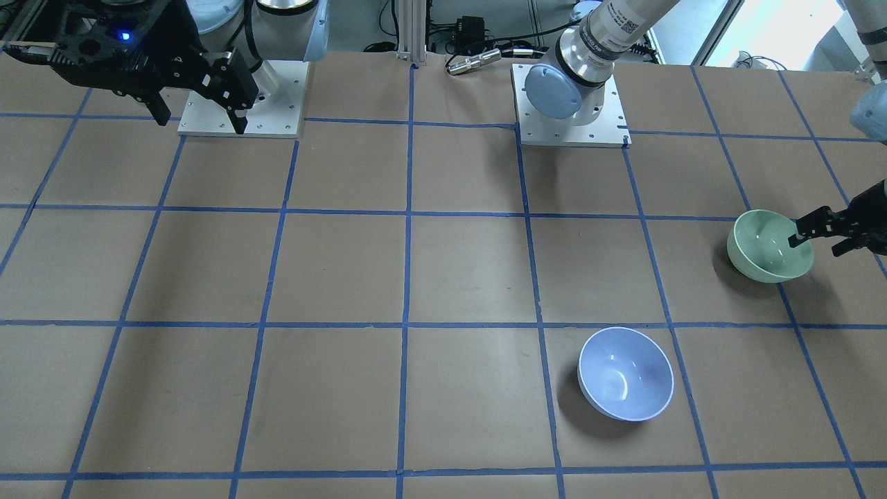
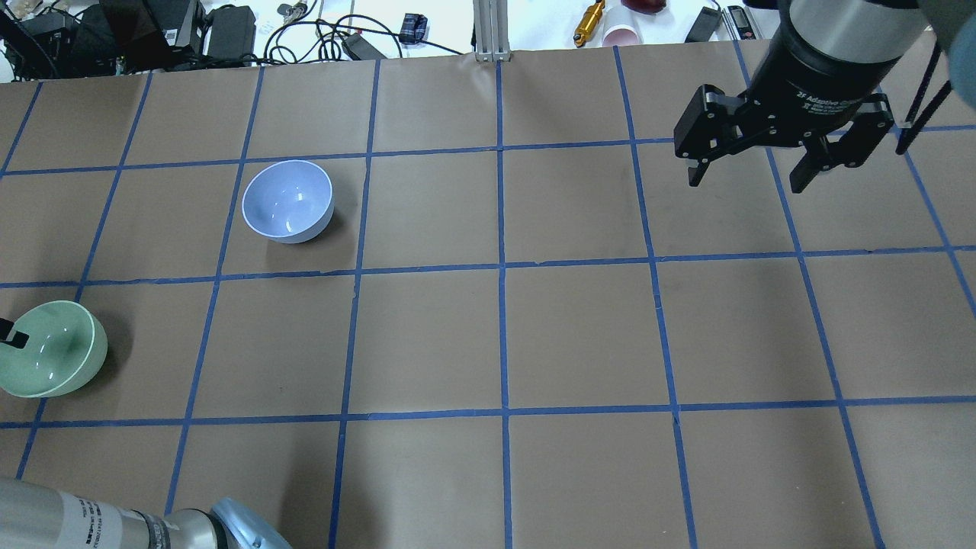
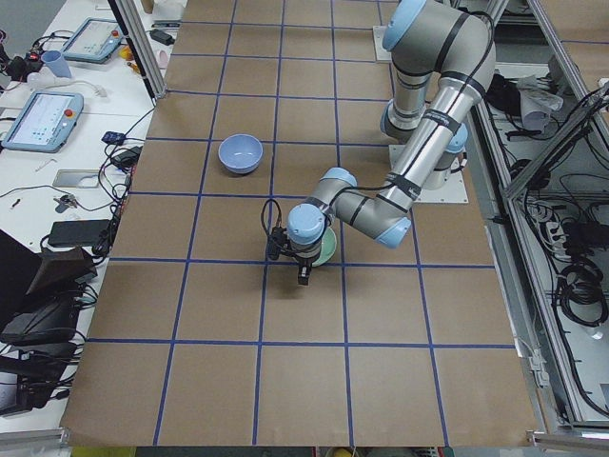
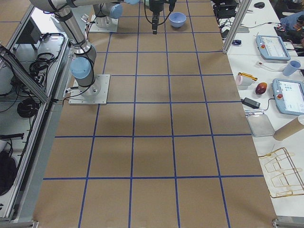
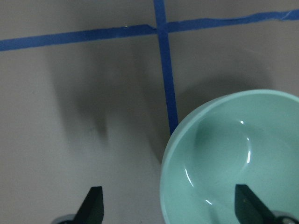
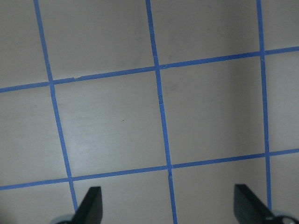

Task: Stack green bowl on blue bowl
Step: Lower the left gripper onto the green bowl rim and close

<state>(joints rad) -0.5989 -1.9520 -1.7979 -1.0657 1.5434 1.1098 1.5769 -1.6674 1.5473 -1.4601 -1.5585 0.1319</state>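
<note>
Two fingers astride green bowl rim

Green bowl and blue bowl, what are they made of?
The green bowl looks like glazed ceramic or hard plastic: opaque, glossy, small bright glints inside. The blue bowl seems the same: smooth, shiny, with a curved glint. Neither is see-through.

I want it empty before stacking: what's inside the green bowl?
Nothing loose: the green bowl shows only glossy highlights, plus one finger of the open left gripper inside its rim. The patch under that finger is covered.
</note>
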